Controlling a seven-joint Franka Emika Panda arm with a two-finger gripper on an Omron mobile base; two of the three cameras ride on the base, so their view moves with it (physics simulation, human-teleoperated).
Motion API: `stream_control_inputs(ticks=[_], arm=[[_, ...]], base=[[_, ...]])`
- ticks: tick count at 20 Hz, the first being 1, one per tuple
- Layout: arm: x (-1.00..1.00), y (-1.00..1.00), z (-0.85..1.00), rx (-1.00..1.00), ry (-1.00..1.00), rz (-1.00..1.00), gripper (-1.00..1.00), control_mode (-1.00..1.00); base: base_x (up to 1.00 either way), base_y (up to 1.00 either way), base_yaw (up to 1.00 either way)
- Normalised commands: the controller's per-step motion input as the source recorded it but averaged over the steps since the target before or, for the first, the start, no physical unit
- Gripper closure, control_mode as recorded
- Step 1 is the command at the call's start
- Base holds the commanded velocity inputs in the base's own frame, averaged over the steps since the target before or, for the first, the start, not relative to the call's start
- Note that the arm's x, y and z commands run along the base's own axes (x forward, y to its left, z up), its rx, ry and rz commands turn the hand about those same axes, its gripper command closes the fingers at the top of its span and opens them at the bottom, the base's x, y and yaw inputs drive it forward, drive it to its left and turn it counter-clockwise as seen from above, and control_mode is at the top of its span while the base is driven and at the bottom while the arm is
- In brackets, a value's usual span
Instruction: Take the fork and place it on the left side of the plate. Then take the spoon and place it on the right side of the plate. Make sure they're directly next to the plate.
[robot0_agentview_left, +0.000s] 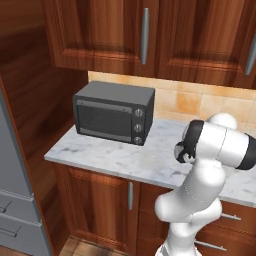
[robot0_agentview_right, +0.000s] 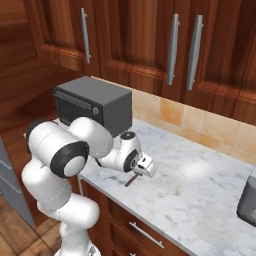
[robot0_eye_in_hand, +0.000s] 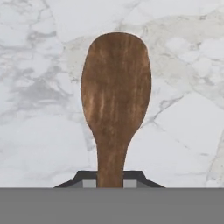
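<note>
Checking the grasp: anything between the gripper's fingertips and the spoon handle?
Nothing: in the hand view the fingertips flank the spoon handle directly; only bare marble counter lies beneath.

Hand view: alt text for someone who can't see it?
A brown wooden spoon seen from above, bowl at the top, its handle running down between the hand's two dark fingertips, which close against it. White-and-grey marble counter lies behind it.
</note>
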Motion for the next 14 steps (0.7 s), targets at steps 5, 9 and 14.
stream_control_inputs(ticks=[5, 9, 14], arm=[[-0.58, -0.32, 0.38, 0.11, -0.1, 0.0, 1.0, -1.0], [-0.7, -0.21, 0.86, 0.17, -0.15, 0.0, 1.0, -1.0], [-0.57, -0.01, 0.98, 0.09, -0.05, -0.01, 1.0, -1.0]], base=[[0.0, 0.0, 0.0], [0.0, 0.0, 0.0], [0.0, 0.0, 0.0]])
